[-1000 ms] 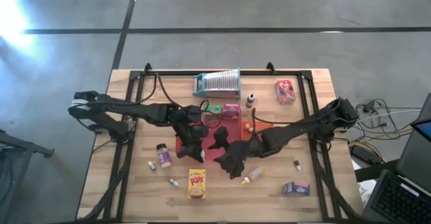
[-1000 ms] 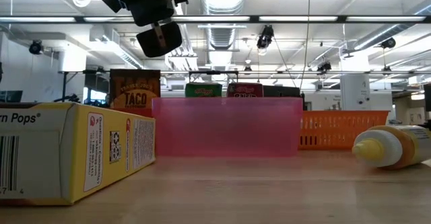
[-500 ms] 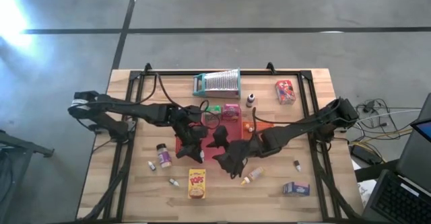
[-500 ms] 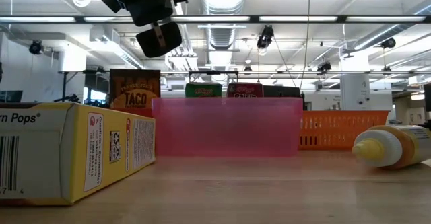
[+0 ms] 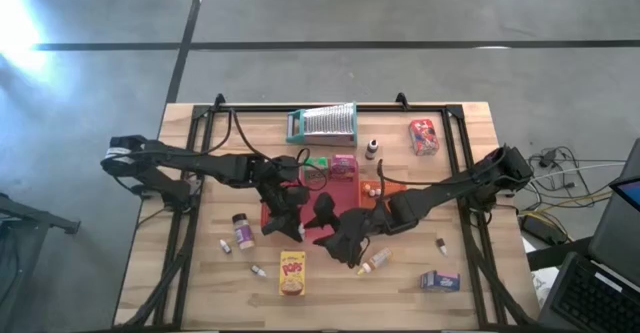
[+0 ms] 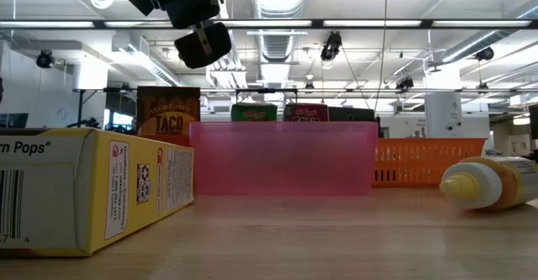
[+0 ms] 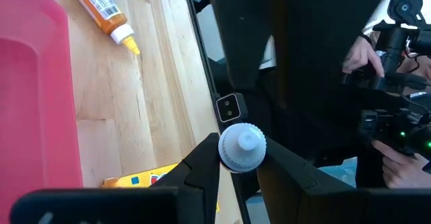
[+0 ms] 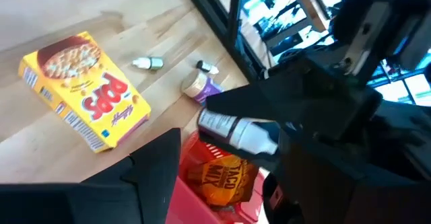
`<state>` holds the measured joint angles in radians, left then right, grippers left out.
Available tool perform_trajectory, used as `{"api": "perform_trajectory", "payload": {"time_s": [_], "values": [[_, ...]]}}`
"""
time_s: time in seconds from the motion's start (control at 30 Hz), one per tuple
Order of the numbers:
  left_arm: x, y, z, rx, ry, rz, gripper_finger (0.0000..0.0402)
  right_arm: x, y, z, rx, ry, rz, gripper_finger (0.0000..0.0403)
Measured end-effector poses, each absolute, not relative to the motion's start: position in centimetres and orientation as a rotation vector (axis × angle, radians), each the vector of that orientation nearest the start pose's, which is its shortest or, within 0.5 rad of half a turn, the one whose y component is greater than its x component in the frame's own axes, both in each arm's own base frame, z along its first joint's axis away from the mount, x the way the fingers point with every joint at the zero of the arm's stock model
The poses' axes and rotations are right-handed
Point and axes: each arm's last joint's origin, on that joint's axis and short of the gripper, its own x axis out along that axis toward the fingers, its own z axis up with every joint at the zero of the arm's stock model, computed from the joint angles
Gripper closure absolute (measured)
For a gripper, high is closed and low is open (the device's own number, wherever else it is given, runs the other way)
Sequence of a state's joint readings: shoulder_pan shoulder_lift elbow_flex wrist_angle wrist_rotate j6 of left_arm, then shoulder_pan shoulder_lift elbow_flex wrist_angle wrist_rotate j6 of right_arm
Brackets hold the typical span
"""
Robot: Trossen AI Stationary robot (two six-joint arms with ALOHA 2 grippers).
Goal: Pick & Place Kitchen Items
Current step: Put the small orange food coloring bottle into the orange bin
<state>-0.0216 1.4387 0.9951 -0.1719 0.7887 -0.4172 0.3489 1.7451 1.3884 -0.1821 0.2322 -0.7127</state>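
Item count, located from the red tray [image 6: 282, 158]:

- Trays: three. The red tray and two orange trays [image 6: 429, 162] just beside it.
- Boxes: five.
  - green box [image 5: 318, 161] and pink box [image 5: 344, 165], inside the red tray
  - yellow box [image 5: 291, 273], near it
  - red box [image 5: 423, 136] and blue-purple box [image 5: 439, 281], well apart from it
- Brown packet [image 8: 215, 177]: one, inside the orange tray left of the red tray.
- Spice jar [image 5: 241, 231]: one, near the red tray.
- Tiny bottles lying on the counter: three [image 5: 225, 245], [image 5: 258, 271], [image 5: 441, 244].
- Dark-capped bottle [image 5: 371, 149]: one, upright.
- Squeeze bottle [image 5: 374, 263]: one.
- White-capped bottle [image 7: 242, 146]: one.
- Ribbed metal piece [image 5: 322, 123]: one.
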Motion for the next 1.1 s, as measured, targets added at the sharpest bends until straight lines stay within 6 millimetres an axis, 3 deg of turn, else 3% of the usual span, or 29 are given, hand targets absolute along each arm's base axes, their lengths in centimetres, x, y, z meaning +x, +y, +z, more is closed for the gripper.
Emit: {"api": "perform_trajectory", "payload": {"time_s": [0.63,1.1], "values": [[30.6,-2.7,26.8,-0.612,0.7,-0.667,0.0312,38.0,12.7,28.3,-0.797,0.46,0.267,0.0104],[30.9,-2.7,27.4,-0.591,0.657,-0.679,0.0312,38.1,12.4,28.2,-0.75,0.471,0.279,0.0122]]}}
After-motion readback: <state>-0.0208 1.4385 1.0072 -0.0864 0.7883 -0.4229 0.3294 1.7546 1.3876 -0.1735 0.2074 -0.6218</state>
